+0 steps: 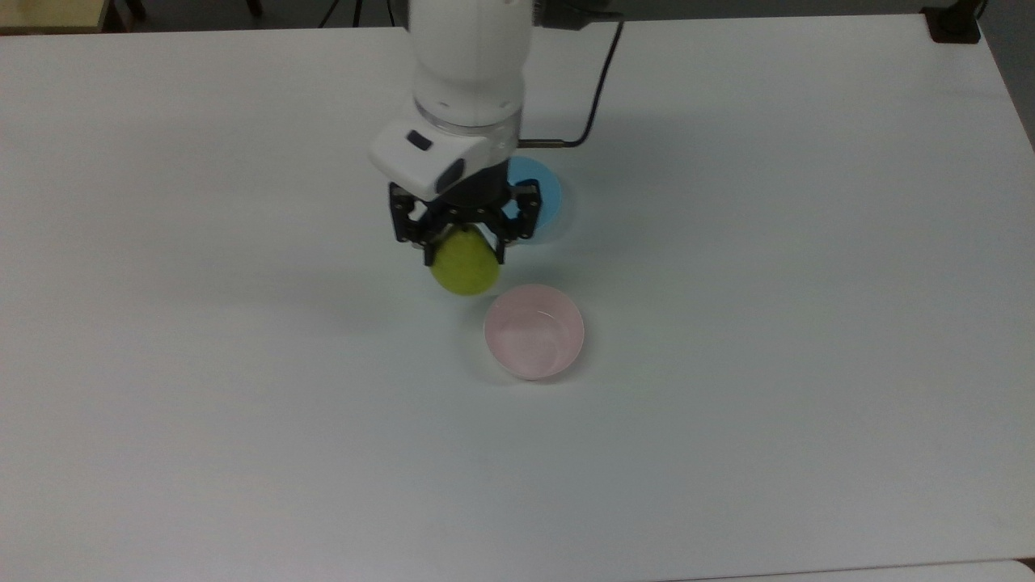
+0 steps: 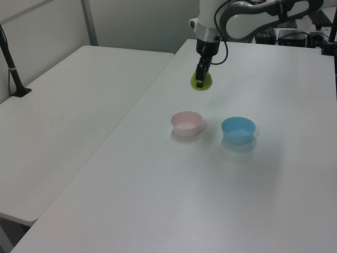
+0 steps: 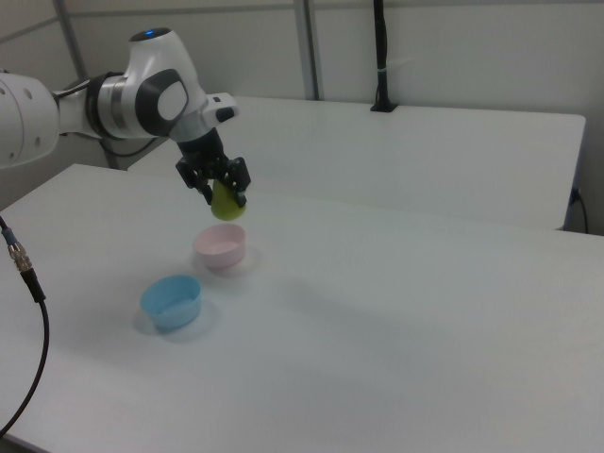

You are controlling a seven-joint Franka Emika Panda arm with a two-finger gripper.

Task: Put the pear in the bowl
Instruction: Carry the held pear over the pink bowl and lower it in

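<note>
White table [image 1: 728,453]: a wide plain surface carrying two small bowls, with a second white table [image 2: 68,105] alongside it on the left view's left. Arm [image 1: 469,73]: white, with a black cable [image 1: 598,89] looping from its wrist. Gripper [image 1: 462,242]: black, pointing down, closed on the pear and raised above the table. Pear [image 1: 464,263]: rounded and yellow-green, clamped between the two fingers with most of its body hanging below them, clear of the table; in the top view it sits just up and to the left of the pink bowl's rim, and in the right view it hangs just above that bowl. Pink bowl [image 1: 534,331]: pale, round, upright on the table, smooth inside with nothing in it. Blue bowl [image 2: 238,130]: light blue, similar in size, upright, standing near the pink bowl but apart from it; on the left view's right of the pink one, and nearer the camera in the right view. In the top view the gripper covers much of the blue bowl, leaving its right edge showing. Black post [image 3: 380,57]: upright at the far edge of the second table in the right view.
</note>
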